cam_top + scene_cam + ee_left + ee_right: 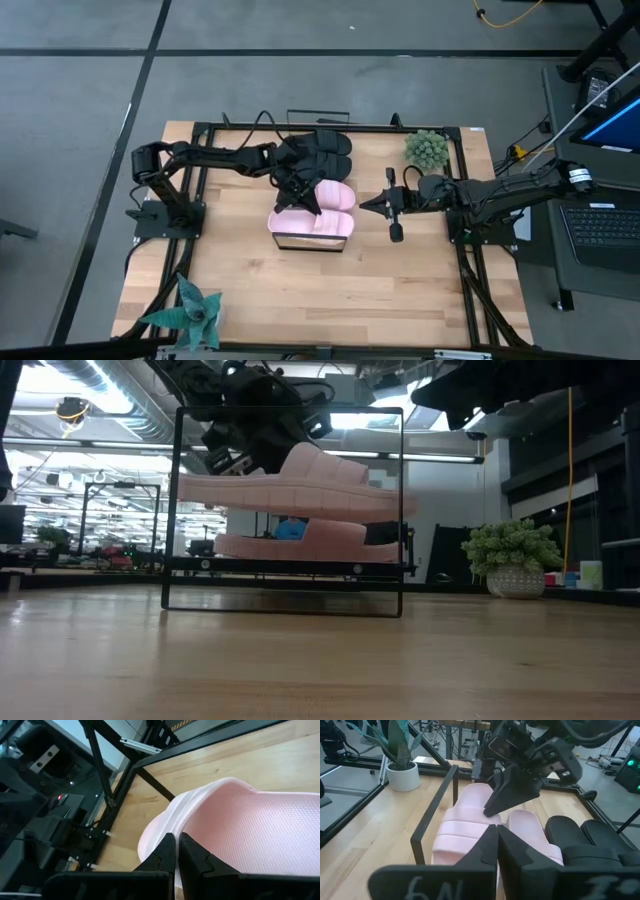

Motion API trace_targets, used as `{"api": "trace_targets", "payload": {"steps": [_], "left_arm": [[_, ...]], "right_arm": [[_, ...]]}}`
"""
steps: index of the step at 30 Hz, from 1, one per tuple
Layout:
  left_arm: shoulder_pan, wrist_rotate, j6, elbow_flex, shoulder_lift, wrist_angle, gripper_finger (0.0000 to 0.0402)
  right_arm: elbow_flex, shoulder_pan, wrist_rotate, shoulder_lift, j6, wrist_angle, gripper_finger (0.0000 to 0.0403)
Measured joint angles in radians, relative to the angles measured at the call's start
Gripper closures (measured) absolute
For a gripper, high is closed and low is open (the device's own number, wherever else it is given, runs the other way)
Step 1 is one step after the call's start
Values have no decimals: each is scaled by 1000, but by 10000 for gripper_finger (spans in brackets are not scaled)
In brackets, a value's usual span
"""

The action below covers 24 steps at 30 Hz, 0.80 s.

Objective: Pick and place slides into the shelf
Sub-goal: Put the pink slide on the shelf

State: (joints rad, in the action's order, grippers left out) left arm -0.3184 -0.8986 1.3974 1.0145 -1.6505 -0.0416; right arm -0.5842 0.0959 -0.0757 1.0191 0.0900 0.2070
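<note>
The shelf (277,236), a light-wood board with black wire rails (180,510), stands mid-table. Two black slides (330,155) lie side by side on its far part. A pink slide (300,542) rests on its sole on the board. A second pink slide (290,490) hangs above the board's near part, and my left gripper (175,852) is shut on it. My right gripper (366,206) waits shut and empty just right of the shelf, pointing at it. My left gripper pinches the rear edge of the pink slide's strap between its two fingers. The fingers (492,809) slant down onto it from the table's far left. The slide is lifted off the shelf's board, roughly level, strap up.
One potted plant (428,148) stands at the table's far right, another (190,315) at the near left corner. A black frame (200,130) runs along the table's edges. Bare wood lies on the shelf's near side.
</note>
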Motion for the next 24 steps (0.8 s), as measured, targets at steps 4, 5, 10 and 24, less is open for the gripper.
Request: {"api": "trace_targets", "payload": {"steps": [4,5,10,24], "left_arm": [[16,0,-16,0,0,0,401],[21,1,-25,0,0,2,401],[59,112,-85,0,0,45,401],[87,166,-113,0,0,67,401]], "right_arm": [[0,0,-1,0,-1,-1,397],[0,0,-1,0,0,-1,399],[1,0,-9,0,-5,-9,398],[52,0,-21,0,-18,37,399]]}}
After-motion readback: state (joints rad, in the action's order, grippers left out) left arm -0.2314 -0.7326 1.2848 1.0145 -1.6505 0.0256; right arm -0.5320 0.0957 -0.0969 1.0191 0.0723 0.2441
